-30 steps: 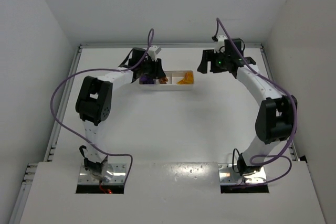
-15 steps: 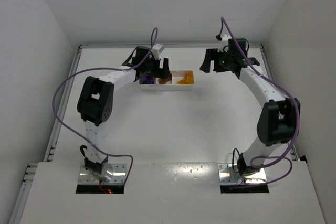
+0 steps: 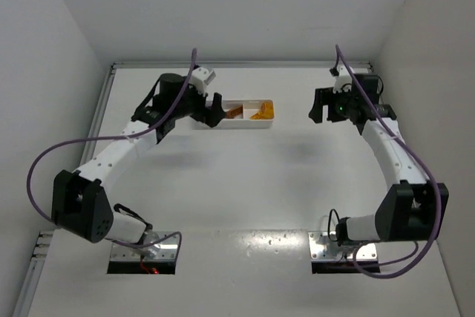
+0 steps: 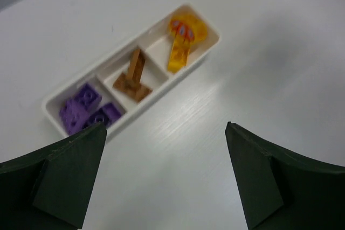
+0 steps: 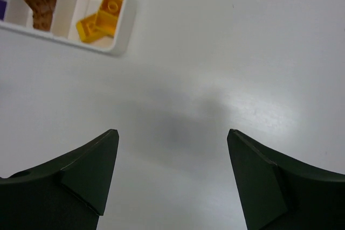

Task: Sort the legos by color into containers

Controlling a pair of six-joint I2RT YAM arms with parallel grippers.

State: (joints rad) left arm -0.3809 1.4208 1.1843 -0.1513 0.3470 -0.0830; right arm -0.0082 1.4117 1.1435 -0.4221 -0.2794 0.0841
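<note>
1. The worktop is shut in by white walls on its left, right and far edges. We see a broad stretch of it between the two sets of jaws and behind them, towards the near edge.
2. The tray lies near the far edge, just ahead of the left jaws and well off to the left of the right jaws. Its long axis runs parallel to that far edge, with three compartments in a row.
3. Our left jaws stand wide apart, holding nothing, by the tray's left end.
4. Our right jaws are spread too, gripping nothing, well apart from the tray.
5. The purple legos fill the compartment nearest the left jaws. The brown legos are in the middle, one piece standing on edge. The orange-yellow legos lie in the end nearest the right jaws, the longer piece pointing across the tray.
</note>
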